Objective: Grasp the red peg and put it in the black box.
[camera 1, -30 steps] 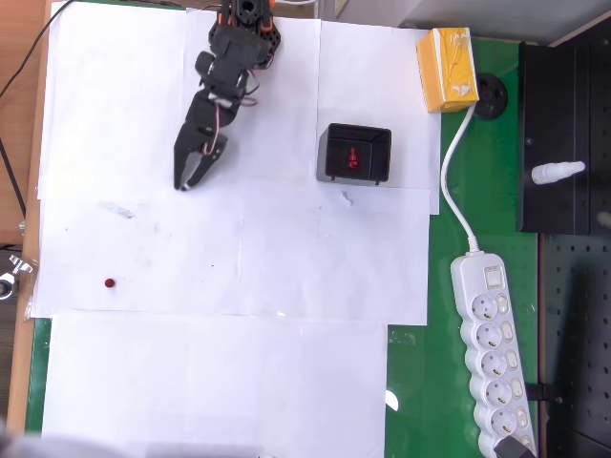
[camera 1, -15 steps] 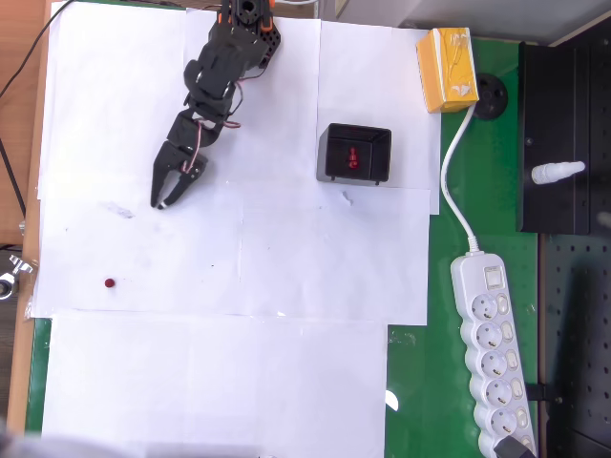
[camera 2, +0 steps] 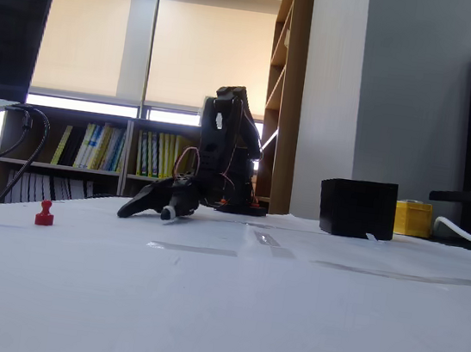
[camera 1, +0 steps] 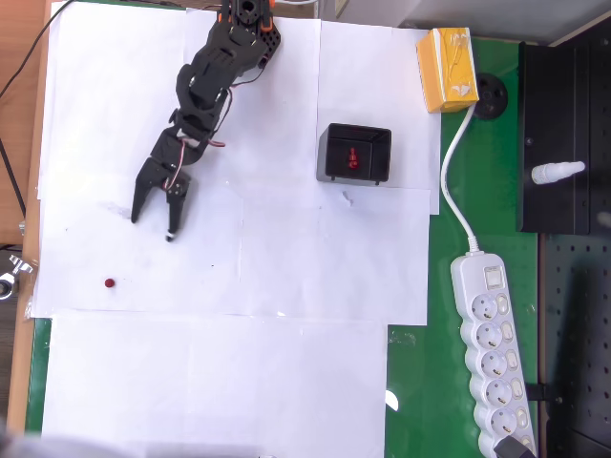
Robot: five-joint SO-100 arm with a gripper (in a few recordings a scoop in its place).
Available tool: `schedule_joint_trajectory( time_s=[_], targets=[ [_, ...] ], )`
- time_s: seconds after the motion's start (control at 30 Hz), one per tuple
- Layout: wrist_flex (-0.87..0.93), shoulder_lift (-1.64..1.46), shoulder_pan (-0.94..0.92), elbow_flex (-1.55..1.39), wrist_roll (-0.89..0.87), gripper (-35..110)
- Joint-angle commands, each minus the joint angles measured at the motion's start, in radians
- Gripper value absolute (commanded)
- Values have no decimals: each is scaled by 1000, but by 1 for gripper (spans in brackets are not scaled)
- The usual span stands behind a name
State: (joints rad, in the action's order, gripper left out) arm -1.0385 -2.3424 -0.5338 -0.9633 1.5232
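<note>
Hovering up-right of the red peg (camera 1: 110,283), the hand (camera 1: 153,225) is seen released, empty; black box (camera 1: 354,154) sits well right.

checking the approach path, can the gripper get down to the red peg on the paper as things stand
Probably yes. The gripper is open above the white paper, and the red peg stands alone below-left of it in the overhead view, with only bare paper between them.
</note>
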Motion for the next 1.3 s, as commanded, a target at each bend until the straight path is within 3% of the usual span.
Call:
schedule_joint_trajectory(
  time_s=[0.0, 0.1, 0.23, 0.77, 1.03, 1.27],
  targets=[
    [28, 49, -20, -29, 43, 38],
    [57, 38, -25, -61, 110, 38],
    [129, 11, -25, -155, 72, 41],
    [95, -276, -32, -615, 17, 41],
    [224, -310, -28, -749, 11, 41],
    [526, -295, -34, -874, 15, 41]
  ],
)
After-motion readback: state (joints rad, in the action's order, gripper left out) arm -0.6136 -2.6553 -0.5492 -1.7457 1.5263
